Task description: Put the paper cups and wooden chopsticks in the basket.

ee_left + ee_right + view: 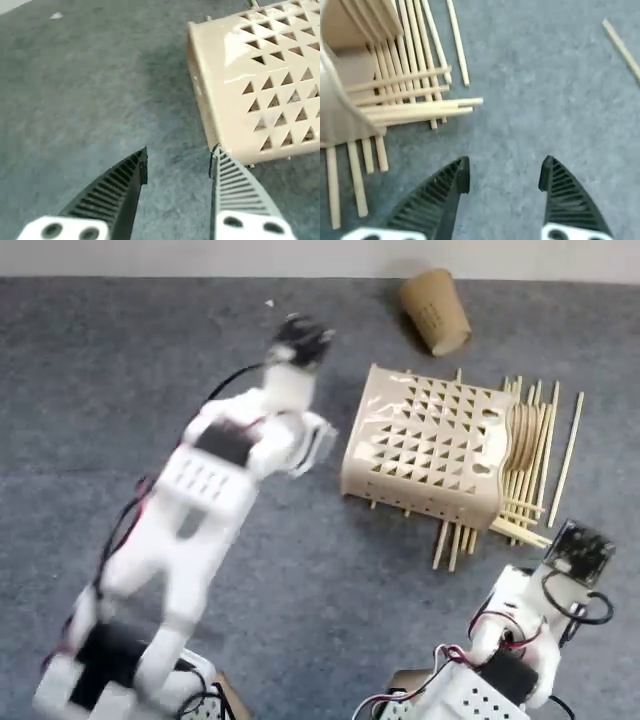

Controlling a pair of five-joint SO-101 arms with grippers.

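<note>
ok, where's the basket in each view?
High view: basket right of centre, on its side.
Left wrist view: basket just ahead of the open left pincer.
Right wrist view: basket at the picture's edge, ahead of the right pincer.
Shared landmark: chopsticks fanned beside the basket, in high and right wrist views.

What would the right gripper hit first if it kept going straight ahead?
Likely the bare table: the right gripper, jaws open, points at it, with the chopsticks off to one side.

The paper cup (436, 310) bears dark print too small to read.
</note>
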